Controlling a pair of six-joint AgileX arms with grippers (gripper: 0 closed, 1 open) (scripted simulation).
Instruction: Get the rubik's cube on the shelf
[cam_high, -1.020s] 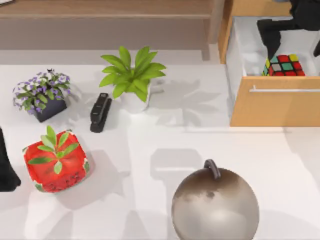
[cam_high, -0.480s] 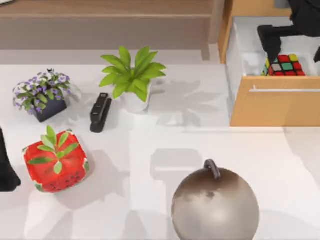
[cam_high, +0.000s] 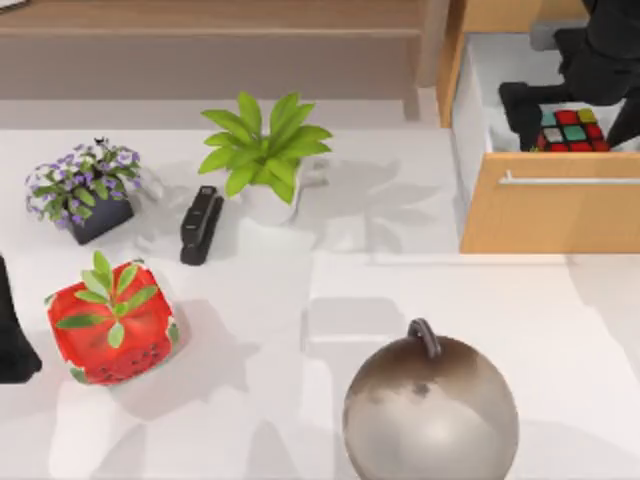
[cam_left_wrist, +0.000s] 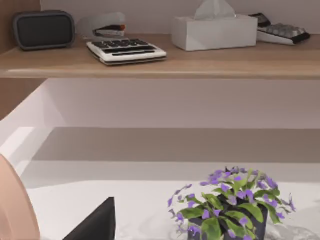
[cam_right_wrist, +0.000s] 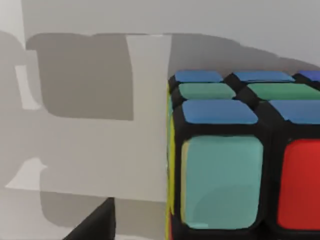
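The rubik's cube (cam_high: 571, 131) lies in the open white drawer (cam_high: 480, 100) of the orange-tan cabinet at the back right. My right gripper (cam_high: 575, 125) hangs over the drawer, open, with one black finger on each side of the cube. Up close in the right wrist view, the cube (cam_right_wrist: 240, 165) shows teal, blue, green and red stickers, and one dark fingertip (cam_right_wrist: 95, 222) stands beside it. The long light-brown shelf (cam_high: 200, 18) runs along the back left, with its upright post (cam_high: 432, 45) next to the cabinet. My left gripper (cam_high: 12, 345) is parked at the left edge, open.
On the table are a green plant (cam_high: 265, 150), a purple flower pot (cam_high: 85, 190), a black stapler (cam_high: 200, 225), a red strawberry cube (cam_high: 112, 320) and a big grey-brown ball with a handle (cam_high: 430, 410). The shelf (cam_left_wrist: 200, 62) carries a speaker (cam_left_wrist: 44, 30), a calculator (cam_left_wrist: 126, 50) and a tissue box (cam_left_wrist: 215, 31).
My right gripper has come down lower into the drawer and its fingers now flank the cube. The cube and the left arm have stayed put.
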